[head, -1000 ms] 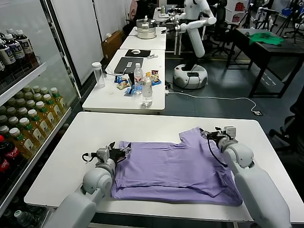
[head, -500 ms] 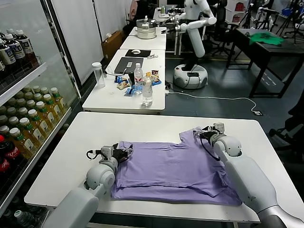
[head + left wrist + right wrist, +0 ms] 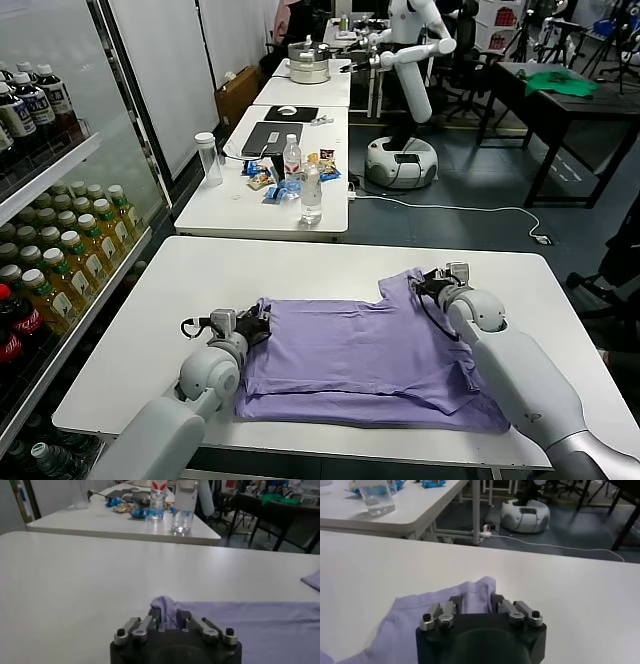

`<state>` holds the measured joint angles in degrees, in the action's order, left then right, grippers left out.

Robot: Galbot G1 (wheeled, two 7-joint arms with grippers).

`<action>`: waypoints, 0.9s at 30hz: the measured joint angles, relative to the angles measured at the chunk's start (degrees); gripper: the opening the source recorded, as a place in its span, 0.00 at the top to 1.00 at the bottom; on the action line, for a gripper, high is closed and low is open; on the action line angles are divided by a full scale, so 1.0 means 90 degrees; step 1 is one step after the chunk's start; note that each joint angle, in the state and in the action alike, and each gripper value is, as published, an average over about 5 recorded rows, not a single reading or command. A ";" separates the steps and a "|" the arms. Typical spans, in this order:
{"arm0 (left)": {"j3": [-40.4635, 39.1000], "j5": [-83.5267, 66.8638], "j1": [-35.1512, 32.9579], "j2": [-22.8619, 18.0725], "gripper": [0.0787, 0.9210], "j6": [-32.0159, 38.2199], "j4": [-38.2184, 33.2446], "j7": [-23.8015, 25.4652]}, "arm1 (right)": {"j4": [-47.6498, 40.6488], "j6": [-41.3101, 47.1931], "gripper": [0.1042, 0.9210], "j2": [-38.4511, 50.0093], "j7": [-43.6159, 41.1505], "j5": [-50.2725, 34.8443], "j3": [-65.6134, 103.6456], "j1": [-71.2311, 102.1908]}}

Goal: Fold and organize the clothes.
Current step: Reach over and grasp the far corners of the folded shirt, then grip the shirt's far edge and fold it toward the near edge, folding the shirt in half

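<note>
One lavender T-shirt (image 3: 360,355) lies spread across the lower centre of the white desk (image 3: 200,270). At lower left, the left end effector (image 3: 262,325) pinches a small bunched corner of the shirt between narrowed fingers. At centre right, the right end effector (image 3: 424,283) has its fingers still apart around the shirt's raised far edge. Beyond, in the upper centre, a second desk (image 3: 225,205) carries two clear bottles (image 3: 310,195), one cup (image 3: 207,157) and a laptop (image 3: 270,136).
</note>
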<state>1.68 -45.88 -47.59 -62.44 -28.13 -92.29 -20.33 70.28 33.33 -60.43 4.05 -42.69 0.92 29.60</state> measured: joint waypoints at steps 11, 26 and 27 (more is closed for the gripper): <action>0.0250 -0.0279 -0.0284 0.0217 0.99 0.0391 -0.0524 0.0107 | 0.0969 0.0022 0.99 0.0399 0.0110 -0.0229 0.0471 0.0493; 0.0664 -0.0686 -0.1091 0.0626 0.99 0.0494 -0.1598 0.0194 | 0.3406 0.0013 0.99 0.1138 0.0353 -0.0459 0.1940 0.2391; 0.0681 -0.0714 -0.1151 0.0654 0.99 0.0484 -0.1663 0.0199 | 0.3577 0.0013 0.99 0.1169 0.0364 -0.0463 0.2071 0.2566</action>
<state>7.80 -52.31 -57.95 -56.56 -23.77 -107.26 -18.54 102.47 33.44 -49.91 7.33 -46.86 19.56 52.69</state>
